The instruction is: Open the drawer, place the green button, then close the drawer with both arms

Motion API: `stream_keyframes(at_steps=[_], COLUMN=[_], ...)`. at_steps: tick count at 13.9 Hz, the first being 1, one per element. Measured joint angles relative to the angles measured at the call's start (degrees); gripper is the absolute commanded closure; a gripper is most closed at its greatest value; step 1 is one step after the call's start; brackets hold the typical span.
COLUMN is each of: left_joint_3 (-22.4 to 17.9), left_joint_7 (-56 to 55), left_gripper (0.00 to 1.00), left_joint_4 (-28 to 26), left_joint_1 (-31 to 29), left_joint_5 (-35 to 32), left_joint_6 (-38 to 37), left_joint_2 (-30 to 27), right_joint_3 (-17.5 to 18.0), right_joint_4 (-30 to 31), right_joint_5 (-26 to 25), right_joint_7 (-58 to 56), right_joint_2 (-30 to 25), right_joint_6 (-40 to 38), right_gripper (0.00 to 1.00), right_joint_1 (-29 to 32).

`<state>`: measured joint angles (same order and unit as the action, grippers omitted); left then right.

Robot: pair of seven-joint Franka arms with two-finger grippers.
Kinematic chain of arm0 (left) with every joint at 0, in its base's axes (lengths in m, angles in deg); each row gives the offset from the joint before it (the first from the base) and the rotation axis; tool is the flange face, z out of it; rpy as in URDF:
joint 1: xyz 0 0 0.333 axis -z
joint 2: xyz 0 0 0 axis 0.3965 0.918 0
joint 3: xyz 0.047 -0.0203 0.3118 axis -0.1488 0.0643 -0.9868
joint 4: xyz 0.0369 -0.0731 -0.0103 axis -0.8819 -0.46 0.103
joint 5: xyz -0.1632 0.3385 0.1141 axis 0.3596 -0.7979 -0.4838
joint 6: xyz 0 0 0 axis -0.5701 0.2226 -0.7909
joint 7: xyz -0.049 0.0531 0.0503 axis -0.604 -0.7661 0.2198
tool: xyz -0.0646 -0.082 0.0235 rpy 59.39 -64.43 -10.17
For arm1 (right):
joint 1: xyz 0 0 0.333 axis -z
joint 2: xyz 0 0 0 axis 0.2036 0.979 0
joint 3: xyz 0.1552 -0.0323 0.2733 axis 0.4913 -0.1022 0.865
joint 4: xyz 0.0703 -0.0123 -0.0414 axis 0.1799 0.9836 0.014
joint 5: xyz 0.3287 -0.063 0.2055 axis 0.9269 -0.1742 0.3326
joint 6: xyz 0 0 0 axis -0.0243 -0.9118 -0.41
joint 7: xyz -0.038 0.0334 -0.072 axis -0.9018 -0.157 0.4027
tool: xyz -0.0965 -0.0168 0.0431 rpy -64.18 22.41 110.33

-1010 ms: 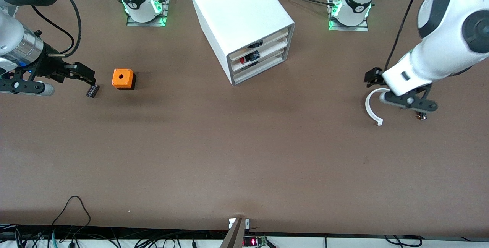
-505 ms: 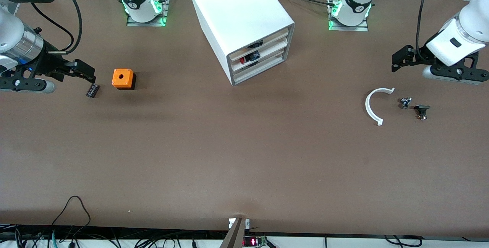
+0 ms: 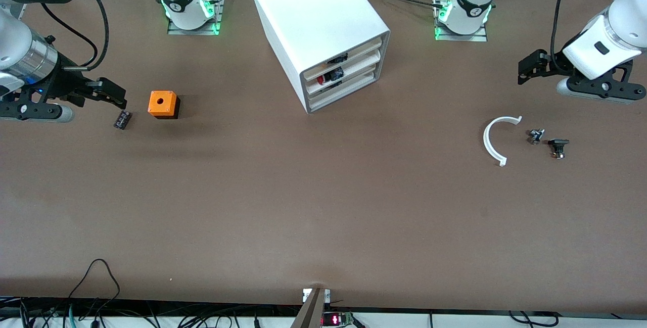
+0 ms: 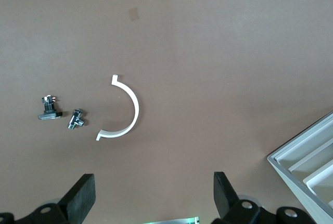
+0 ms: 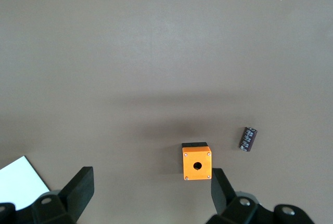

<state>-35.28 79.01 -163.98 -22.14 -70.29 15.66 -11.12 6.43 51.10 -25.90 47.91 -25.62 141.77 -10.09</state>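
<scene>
The white cabinet (image 3: 318, 19) stands at the middle of the table near the arms' bases. Its bottom drawer (image 3: 343, 91) is shut. A corner of the cabinet shows in the left wrist view (image 4: 312, 164). The two drawers above hold small dark and red parts. No green-capped button shows in any view. My left gripper (image 3: 528, 70) is open and empty, over bare table above the white arc (image 3: 491, 141); its jaws stand wide apart in the left wrist view (image 4: 154, 203). My right gripper (image 3: 108, 96) is open and empty, over the table beside a small black cylinder (image 3: 122, 119).
An orange box with a round hole (image 3: 163, 103) sits toward the right arm's end, also in the right wrist view (image 5: 197, 164) next to the black cylinder (image 5: 248, 139). Beside the white arc (image 4: 125, 112) lie a small metal fitting (image 3: 536, 136) and a black part (image 3: 558, 146).
My left arm has risen and swung away from over the white arc toward its end of the table, uncovering the two small parts. My right gripper has stayed beside the black cylinder.
</scene>
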Motion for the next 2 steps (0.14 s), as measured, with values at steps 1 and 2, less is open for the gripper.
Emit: stream_keyframes(at_steps=[1, 2], left_joint_3=[0.1, 0.2], left_joint_7=[0.0, -0.1], left_gripper=[0.00, 0.00], left_joint_4=[0.2, 0.3], left_joint_1=[0.1, 0.2], left_joint_5=[0.0, 0.0], left_joint_6=[0.2, 0.4], left_joint_2=[0.1, 0.1], right_joint_3=[0.0, 0.0], right_joint_4=[0.0, 0.0], right_joint_5=[0.0, 0.0], right_joint_7=[0.0, 0.0], right_joint_2=[0.0, 0.0], right_joint_6=[0.0, 0.0], right_gripper=[0.00, 0.00], right_joint_1=[0.0, 0.0])
